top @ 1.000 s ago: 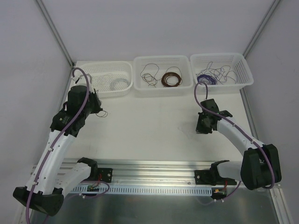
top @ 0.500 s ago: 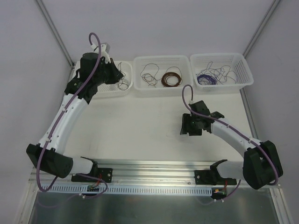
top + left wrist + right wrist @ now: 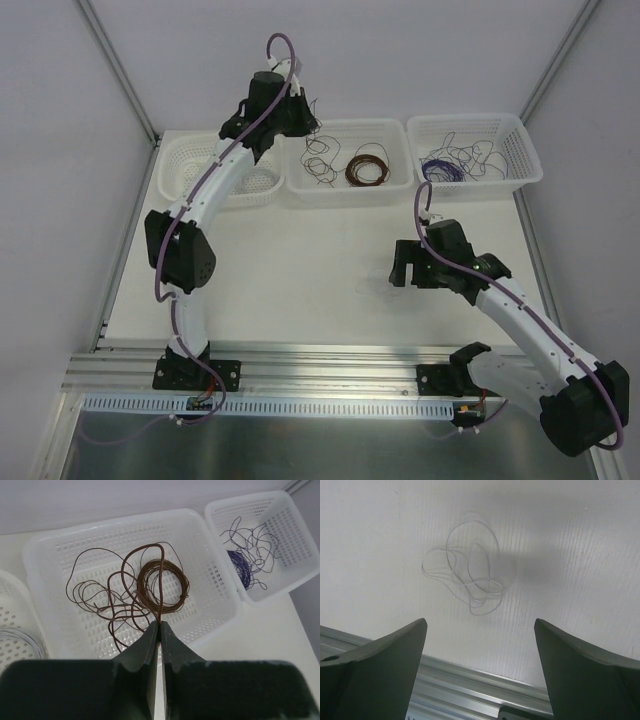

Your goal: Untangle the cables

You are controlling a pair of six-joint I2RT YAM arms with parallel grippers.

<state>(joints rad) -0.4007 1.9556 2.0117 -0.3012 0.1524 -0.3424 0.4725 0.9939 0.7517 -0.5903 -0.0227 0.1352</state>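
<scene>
Wrist views: your left hand [image 3: 159, 630] pinches a brown wire [image 3: 126, 562] dangling over the middle basket [image 3: 212, 587]; your right hand [image 3: 480, 625], wide, hovers with the grey wire [image 3: 470, 575] centred below.

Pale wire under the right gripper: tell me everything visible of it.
The pale grey wire is hair-thin, apparently one strand, scribbled into several irregular overlapping loops. It lies loose and flat on the white table, close to the metal rail at its near edge. No other wire crosses it. Nothing grips it: the right gripper hovers above, open, a finger to either side.
</scene>
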